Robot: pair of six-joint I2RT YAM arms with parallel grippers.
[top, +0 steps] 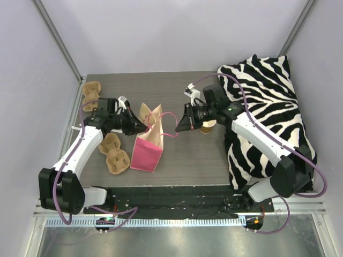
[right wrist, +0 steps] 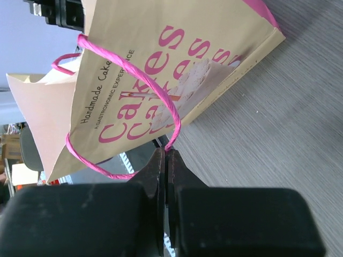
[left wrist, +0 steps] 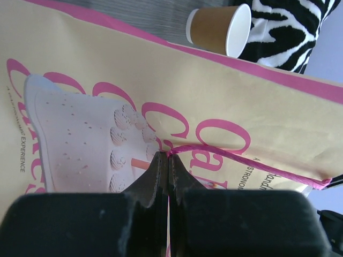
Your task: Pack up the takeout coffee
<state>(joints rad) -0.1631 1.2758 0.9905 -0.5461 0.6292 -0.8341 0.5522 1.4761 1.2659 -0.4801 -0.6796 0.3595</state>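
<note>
Wrist views — left gripper, right gripper pinch bag handles, seemingly taut.

Zebra-print cushion on a grey wood-grain table, with pale walls around it.
The cushion lies rumpled along the table's right side, its black and white stripes running from the far right corner down toward the near edge and covering the table's right edge. The table top is dark grey with fine grain lines. The plain lilac walls rise behind the table and on both sides of it. A slanted metal post stands at the table's far left corner and a second post at its far right corner. A black plate lies along the table's near edge, with a ribbed metal rail just in front of it.
</note>
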